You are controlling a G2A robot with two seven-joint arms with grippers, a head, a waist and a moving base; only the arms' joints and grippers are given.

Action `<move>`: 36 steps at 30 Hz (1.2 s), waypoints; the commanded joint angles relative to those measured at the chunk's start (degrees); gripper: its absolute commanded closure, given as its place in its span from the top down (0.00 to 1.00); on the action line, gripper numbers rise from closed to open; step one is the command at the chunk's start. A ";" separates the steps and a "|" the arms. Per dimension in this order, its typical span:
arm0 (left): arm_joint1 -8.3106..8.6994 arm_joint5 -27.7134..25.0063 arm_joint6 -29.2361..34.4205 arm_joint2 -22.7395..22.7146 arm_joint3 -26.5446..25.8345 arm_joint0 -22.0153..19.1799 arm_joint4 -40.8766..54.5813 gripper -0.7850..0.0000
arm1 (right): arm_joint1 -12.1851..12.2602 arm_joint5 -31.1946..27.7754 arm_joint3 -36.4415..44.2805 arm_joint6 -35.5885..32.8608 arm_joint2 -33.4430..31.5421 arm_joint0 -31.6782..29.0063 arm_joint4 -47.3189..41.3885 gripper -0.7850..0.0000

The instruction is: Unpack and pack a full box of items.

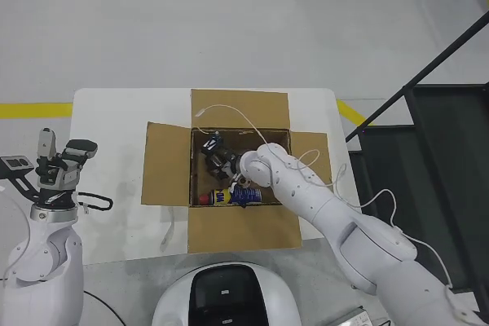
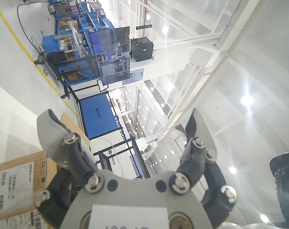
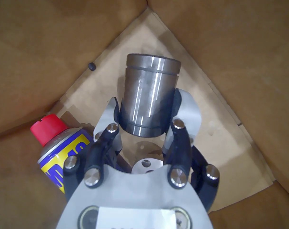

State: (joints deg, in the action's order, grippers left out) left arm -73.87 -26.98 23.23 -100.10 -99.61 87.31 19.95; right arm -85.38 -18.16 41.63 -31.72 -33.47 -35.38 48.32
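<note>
An open cardboard box (image 1: 167, 163) stands in the middle of the white table, flaps spread outward. My right gripper (image 3: 146, 110) is down inside it, shut on a steel cylinder (image 3: 149, 91) that sticks out past the fingertips toward a box corner. A blue and yellow spray can (image 3: 61, 146) with a red cap lies on the box floor beside the gripper; the spray can (image 1: 236, 196) lies near the box's front wall. My left gripper (image 2: 123, 125) is held up off the table's left edge, open and holding nothing.
A small black bit (image 3: 92, 66) lies on the box floor near the corner. A flanged metal part (image 3: 146, 160) lies under the right gripper. A white cable (image 1: 228, 110) drapes over the back flap. A black stair frame (image 1: 440, 122) stands to the table's right.
</note>
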 commanded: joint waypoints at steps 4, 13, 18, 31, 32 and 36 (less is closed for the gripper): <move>0.00 0.00 0.00 0.00 0.00 0.00 -0.01 1.00 | 0.45 -1.42 1.22 1.56 -0.89 -0.53 1.45 0.00; 0.00 0.00 0.00 0.00 0.00 0.00 -0.01 1.00 | 4.62 0.23 14.20 -0.47 -6.58 -5.80 7.50 0.00; 0.00 0.00 0.00 0.00 0.00 0.00 -0.01 1.00 | 7.19 1.86 22.96 -4.02 -11.00 -10.52 10.57 0.00; 0.00 0.00 0.00 0.00 0.00 0.00 -0.01 1.00 | 11.53 2.73 40.53 -15.13 -20.29 -21.17 15.53 0.00; 0.00 0.00 0.00 0.00 0.00 0.00 -0.01 1.00 | 11.48 2.83 40.33 -15.45 -20.23 -20.96 15.38 0.00; 0.00 0.00 0.00 0.00 0.00 0.00 -0.01 1.00 | 10.89 3.37 38.22 -16.07 -19.13 -19.07 14.47 0.00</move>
State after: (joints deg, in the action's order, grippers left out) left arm -73.87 -26.98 23.23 -100.10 -99.61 87.31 19.95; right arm -74.33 -14.91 80.64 -47.66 -52.88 -54.99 63.10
